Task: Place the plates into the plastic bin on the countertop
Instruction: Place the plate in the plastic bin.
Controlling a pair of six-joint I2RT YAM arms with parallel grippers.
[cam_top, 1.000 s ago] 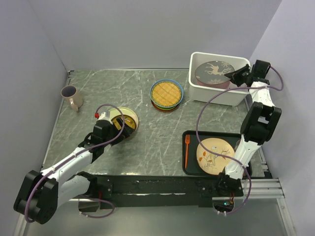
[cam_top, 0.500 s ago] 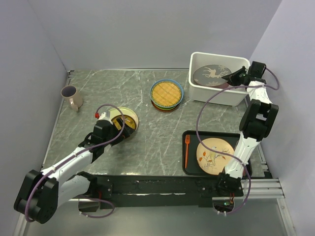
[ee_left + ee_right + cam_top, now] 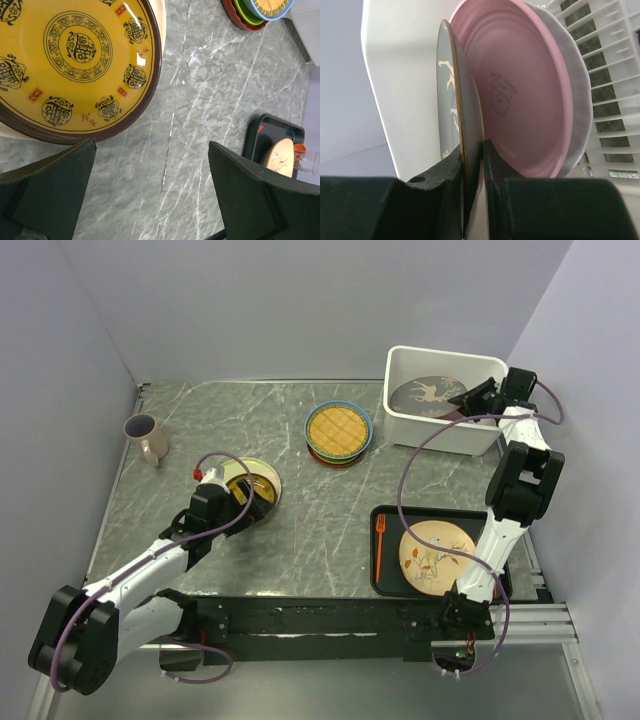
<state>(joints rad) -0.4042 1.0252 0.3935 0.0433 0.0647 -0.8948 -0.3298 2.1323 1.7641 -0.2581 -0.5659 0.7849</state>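
The white plastic bin stands at the back right of the countertop. My right gripper reaches into it, shut on the rim of the dark grey deer plate. In the right wrist view its fingers pinch that plate's edge, right over a pink plate and a white fluted plate. My left gripper hangs open at the near edge of a yellow, brown-rimmed plate, holding nothing. A stack topped by the yellow lattice plate sits mid-counter.
A black tray at the front right holds a beige plate and an orange fork. A mug stands at the far left. The bin's slot vents show beside the plates.
My right gripper has lowered the dark grey deer plate deeper into the bin, onto the plates there. The left arm has not moved.
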